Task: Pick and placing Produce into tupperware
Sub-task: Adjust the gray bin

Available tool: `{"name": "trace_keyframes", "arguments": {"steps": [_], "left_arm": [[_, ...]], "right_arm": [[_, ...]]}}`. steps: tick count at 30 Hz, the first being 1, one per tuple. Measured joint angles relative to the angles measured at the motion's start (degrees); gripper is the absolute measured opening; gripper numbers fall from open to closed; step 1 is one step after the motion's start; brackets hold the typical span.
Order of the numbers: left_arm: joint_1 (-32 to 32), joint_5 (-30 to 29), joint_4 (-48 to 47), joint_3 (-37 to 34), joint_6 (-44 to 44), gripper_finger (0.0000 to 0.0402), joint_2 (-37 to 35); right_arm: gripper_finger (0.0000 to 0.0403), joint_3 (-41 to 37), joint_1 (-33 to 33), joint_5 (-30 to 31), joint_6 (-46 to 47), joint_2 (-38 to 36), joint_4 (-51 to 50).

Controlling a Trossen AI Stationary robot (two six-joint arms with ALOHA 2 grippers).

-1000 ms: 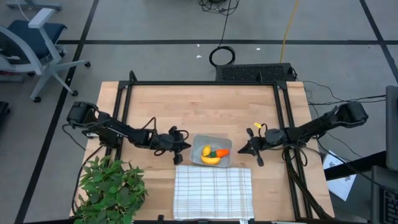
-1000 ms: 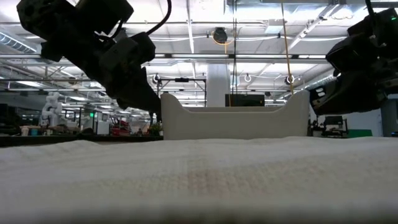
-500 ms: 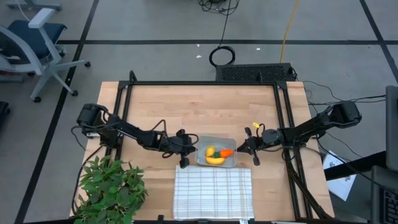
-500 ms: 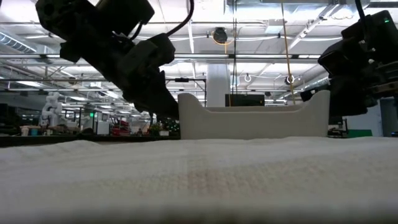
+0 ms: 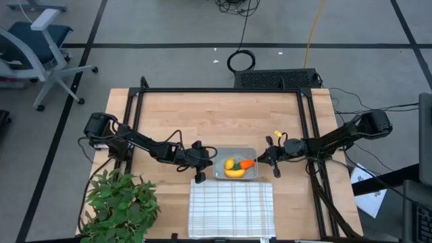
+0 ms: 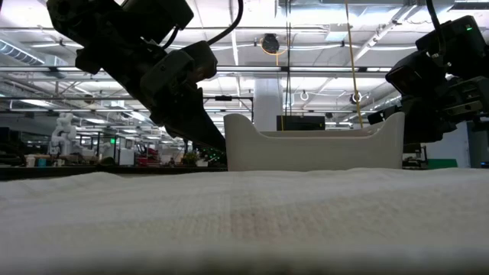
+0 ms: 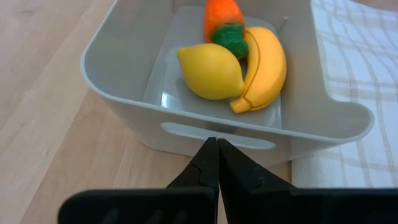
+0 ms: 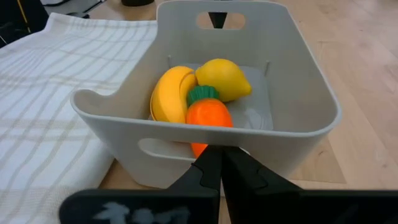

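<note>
You see a yellow banana, a yellow round fruit, an orange carrot with green top, a pale grey tupperware, and a white cloth with grey checks.

Tupperware: smooth grey plastic, slight sheen. Banana, lemon-like fruit, carrot: smooth moulded plastic. Cloth: woven, checked, matt. Counter: pale wood, visible grain.

Both arms are matte black, built of slim jointed links with thicker round housings at the shoulders. Loose black cables loop along the left arm; the right arm bears a small yellow tag near its wrist. Each ends in two thin, tapering black fingers.
</note>
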Motion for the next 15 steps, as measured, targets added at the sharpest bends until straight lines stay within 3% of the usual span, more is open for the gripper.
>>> {"name": "trace_keyframes", "arguments": {"steps": [15], "left_arm": [[0.0,0.9,0.0,0.0,0.1,0.0,0.0]], "right_arm": [[0.0,0.1,0.0,0.4,0.7,0.0,0.0]]}}
